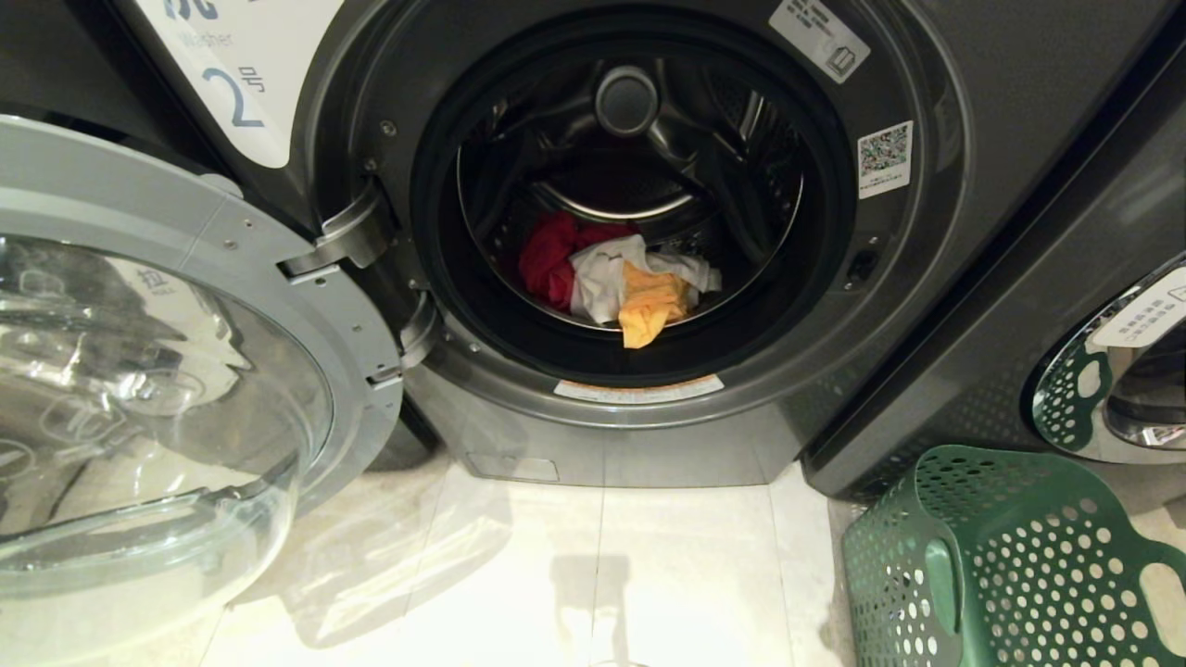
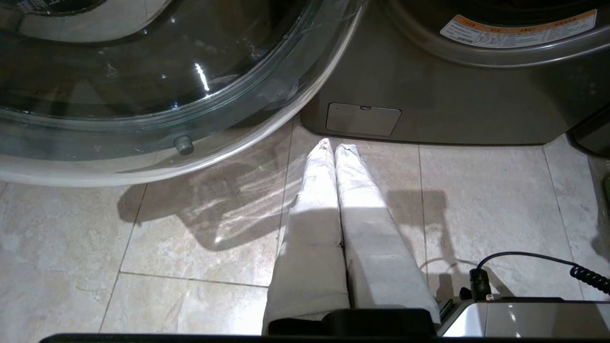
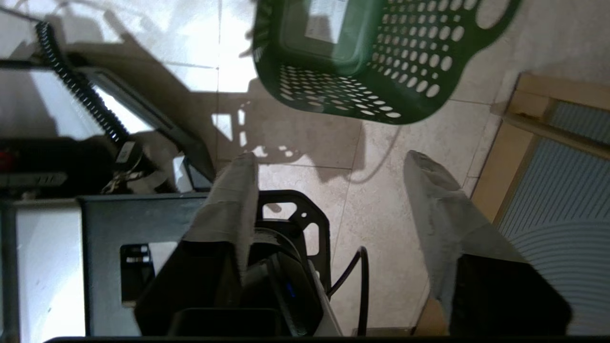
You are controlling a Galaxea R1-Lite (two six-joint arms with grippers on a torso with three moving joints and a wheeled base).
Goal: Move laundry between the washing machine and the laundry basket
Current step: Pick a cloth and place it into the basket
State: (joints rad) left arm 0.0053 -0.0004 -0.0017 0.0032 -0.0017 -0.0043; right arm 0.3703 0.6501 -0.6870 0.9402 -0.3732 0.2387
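The right gripper (image 3: pixel 329 164) hangs empty with jaws spread above the floor near the laundry basket (image 3: pixel 381 62); the left gripper (image 2: pixel 333 147) is pressed closed (idle). All the laundry (image 1: pixel 611 278) sits inside the washing machine (image 1: pixel 927 278), basket apparently bare.

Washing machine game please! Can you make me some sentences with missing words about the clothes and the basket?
The washing machine door is swung ____.
The yellow-orange garment lies inside the ____.
The laundry basket is coloured ____.
The right gripper holds ____.

Missing words: open; drum; green; nothing
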